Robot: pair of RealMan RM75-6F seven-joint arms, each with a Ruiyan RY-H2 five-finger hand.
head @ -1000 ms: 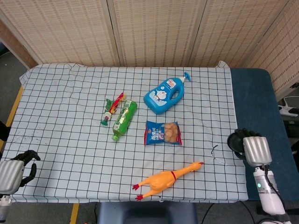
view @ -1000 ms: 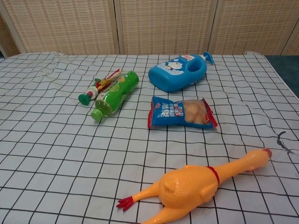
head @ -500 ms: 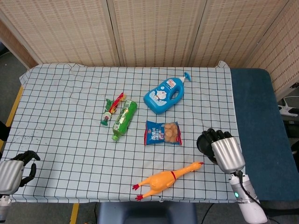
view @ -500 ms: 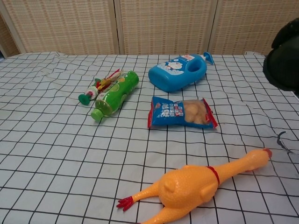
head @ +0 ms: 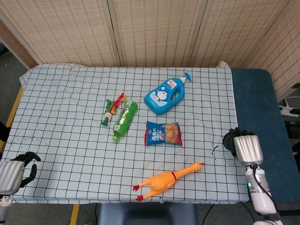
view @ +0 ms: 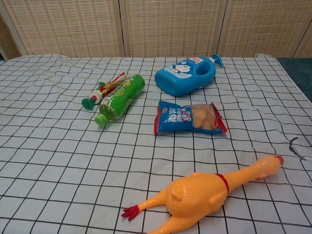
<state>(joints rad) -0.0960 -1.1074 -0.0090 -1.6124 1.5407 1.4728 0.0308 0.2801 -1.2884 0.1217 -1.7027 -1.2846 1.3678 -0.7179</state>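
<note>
While both hands sit low at the near table edge, only the right one holds something. Left hand rests at the near left corner, its dark fingers curled in on nothing, well apart from every item. Right hand hangs over the right edge of the checked cloth, fingers curled in too, empty. Nearest those right fingers, to their left, lies the rubber chicken, beak toward them, not touching. Past the chicken comes the blue snack packet, lying flat. Left of it, the green bottle lies on its side with a red-and-green wrapped toy just beside it. Farthest back is the blue pump bottle, also on its side.
</note>
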